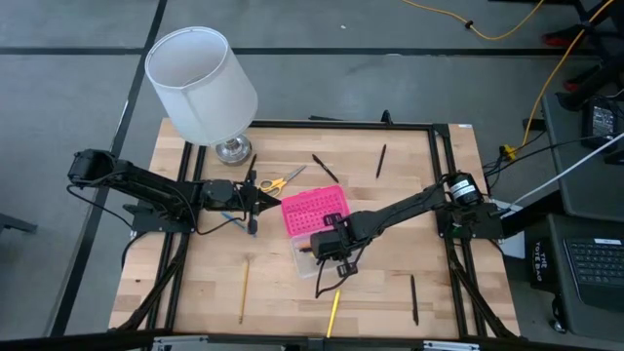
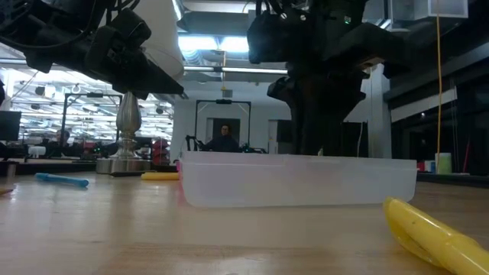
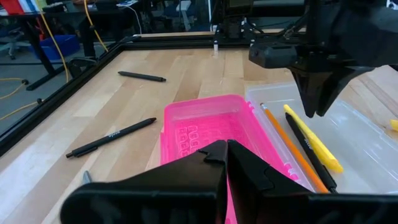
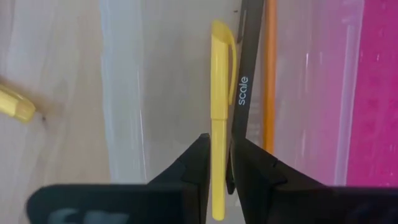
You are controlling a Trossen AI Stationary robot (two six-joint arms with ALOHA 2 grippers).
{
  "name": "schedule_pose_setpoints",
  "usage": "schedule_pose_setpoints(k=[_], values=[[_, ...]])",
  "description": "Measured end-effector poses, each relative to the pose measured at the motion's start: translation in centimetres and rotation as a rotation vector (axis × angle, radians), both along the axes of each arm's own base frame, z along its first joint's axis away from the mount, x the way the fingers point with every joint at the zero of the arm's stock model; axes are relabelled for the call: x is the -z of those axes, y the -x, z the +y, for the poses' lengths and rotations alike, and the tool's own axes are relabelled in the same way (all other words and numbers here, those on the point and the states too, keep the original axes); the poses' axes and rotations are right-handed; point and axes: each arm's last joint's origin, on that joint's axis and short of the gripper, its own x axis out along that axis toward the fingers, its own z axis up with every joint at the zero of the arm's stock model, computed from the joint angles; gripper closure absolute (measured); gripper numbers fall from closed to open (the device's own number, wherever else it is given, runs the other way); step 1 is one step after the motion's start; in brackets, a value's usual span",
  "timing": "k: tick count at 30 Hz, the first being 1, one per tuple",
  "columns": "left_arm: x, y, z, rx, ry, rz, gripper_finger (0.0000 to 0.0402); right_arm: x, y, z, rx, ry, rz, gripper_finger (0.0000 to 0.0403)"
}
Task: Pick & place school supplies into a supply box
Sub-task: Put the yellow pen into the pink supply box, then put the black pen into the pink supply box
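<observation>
Over the clear base of the supply box (image 3: 367,134), the right gripper (image 4: 217,155) hangs slightly parted above a yellow pen (image 4: 219,93); the left gripper (image 3: 225,152) hovers shut beside the pink lid (image 3: 205,124).

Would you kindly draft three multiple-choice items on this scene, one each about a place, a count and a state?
1. Where does the yellow pen lie?
A. On the pink lid
B. In the clear base
C. Beside the lamp

2. How many writing tools lie in the clear base?
A. One
B. Three
C. Five

3. How do the right hand's fingers stand?
A. Slightly apart over the yellow pen
C. Clamped on the scissors
B. Shut on the pink lid

Answers:
1 B: the left wrist view shows it inside the base, next to the pink lid.
2 B: yellow pen, black pen and orange pencil lie side by side.
3 A: the right wrist view shows the pen in the gap between the fingers.
</observation>
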Motion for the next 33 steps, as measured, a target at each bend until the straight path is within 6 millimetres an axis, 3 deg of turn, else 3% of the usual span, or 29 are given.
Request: schedule_pose_setpoints(k=[5,13,17,26,33], values=[[0.0,0.0,0.0,0.000,0.000,0.000,0.0397,-1.3,0.6,-0.2,-0.018,0.004,0.001,0.0334],[0.0,0.0,0.0,0.000,0.000,0.003,0.0398,-7.5,2.7,-2.3,0.003,-0.012,-0.132,0.0334],[0.0,0.0,0.0,0.000,0.000,0.002,0.0398,-9.3,3.9,-4.0,0.053,0.051,-0.191,0.0334],[0.0,0.0,0.0,0.000,0.000,0.000,0.0398,-9.3,7.4,-9.6,0.260,0.109,-0.220,0.0334],[0.0,0.0,0.0,-0.001,0.000,0.000,0.0398,-8.1,8.9,-14.4,0.441,0.116,-0.249,0.0334]])
